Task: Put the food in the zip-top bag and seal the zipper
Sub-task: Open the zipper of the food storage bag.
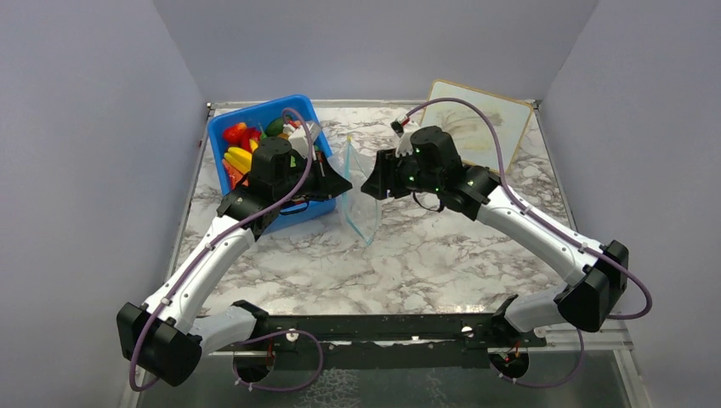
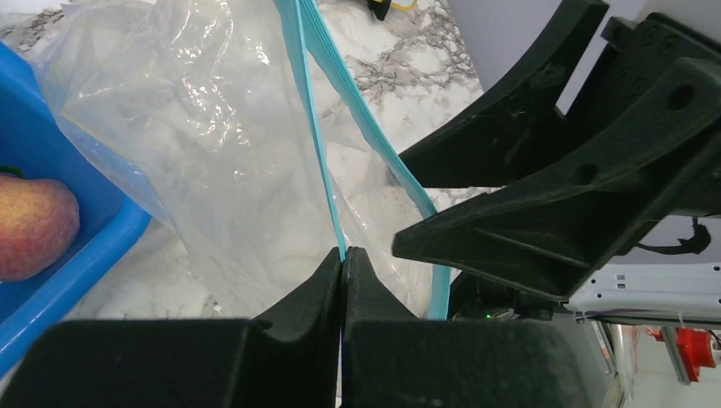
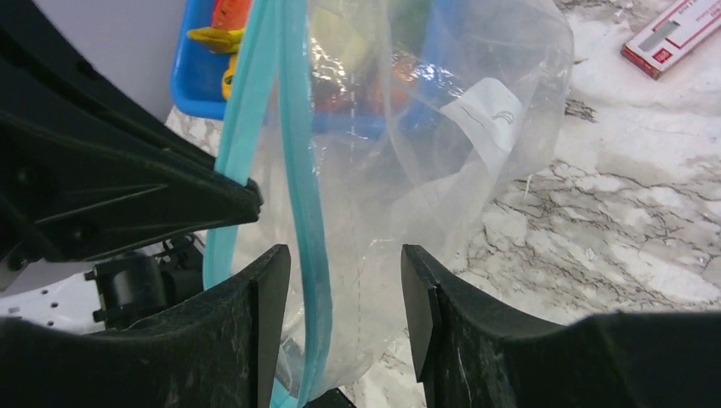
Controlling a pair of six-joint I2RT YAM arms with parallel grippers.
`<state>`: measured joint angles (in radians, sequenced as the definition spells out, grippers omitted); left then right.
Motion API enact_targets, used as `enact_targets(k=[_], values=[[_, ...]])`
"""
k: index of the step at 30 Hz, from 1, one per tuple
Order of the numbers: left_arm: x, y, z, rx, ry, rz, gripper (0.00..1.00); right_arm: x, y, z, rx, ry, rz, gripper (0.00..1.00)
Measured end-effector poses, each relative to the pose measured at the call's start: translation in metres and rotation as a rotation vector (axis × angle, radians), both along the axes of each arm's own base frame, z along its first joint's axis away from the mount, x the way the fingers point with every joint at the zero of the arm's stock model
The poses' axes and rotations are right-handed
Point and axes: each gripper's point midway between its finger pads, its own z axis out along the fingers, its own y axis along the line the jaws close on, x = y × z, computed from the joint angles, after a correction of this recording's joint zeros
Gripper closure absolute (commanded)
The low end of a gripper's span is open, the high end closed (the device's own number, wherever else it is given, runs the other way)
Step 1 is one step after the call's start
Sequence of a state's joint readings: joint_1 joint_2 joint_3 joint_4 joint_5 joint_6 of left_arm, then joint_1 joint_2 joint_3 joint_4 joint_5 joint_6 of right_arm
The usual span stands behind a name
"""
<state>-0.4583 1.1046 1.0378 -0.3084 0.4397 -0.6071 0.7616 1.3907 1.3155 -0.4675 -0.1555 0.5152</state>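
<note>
Black plastic, the left gripper (image 2: 343, 253) is clenched: its 2 fingers press flat together on the thin light-blue zipper (image 2: 310, 110) of the clear, floppy plastic zip-top bag (image 2: 212, 127), pinching 1 lip of the mouth. The second lip bows away from it, so the mouth stands parted.

The right gripper (image 3: 344, 255) is released. Its 2 fingers stand apart, astride the second lip, with the blue strip and the bag's wall hanging in the gap; neither finger is seen pressing on them.

In the top view the 2 grippers face each other tip to tip near the middle of the white-and-grey marbled table (image 1: 442, 255), and the bag hangs upright between them. Whether its bottom touches the tabletop cannot be told.

The glossy toy food (image 1: 242, 144), red, yellow and green pieces, lies in the rigid blue plastic bin (image 1: 215, 153) just beyond the left gripper; a peach-coloured piece (image 2: 30, 225) shows at the bin's edge. A small red-and-white box (image 3: 680, 30) lies on the table beyond the bag. A pale flat board (image 1: 480, 115) lies at the far right corner.
</note>
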Motion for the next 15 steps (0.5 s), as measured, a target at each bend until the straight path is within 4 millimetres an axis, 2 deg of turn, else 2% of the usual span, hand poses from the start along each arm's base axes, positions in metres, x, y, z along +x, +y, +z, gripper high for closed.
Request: enact_targets(k=[2, 5, 10, 15], values=[[0.000, 0.000, 0.000, -0.002, 0.002, 0.001, 1.00, 0.005, -0.002, -0.008, -0.034, -0.006, -0.027, 0.57], [0.000, 0.000, 0.000, -0.004, 0.004, 0.001, 1.00, 0.015, -0.012, -0.016, -0.094, -0.029, -0.089, 0.72], [0.000, 0.000, -0.002, -0.003, 0.008, 0.002, 1.00, 0.029, -0.036, -0.012, -0.162, -0.098, -0.203, 0.98], [-0.003, 0.001, -0.012, 0.015, 0.028, 0.000, 1.00, 0.028, -0.058, 0.006, -0.170, -0.178, -0.263, 0.99]])
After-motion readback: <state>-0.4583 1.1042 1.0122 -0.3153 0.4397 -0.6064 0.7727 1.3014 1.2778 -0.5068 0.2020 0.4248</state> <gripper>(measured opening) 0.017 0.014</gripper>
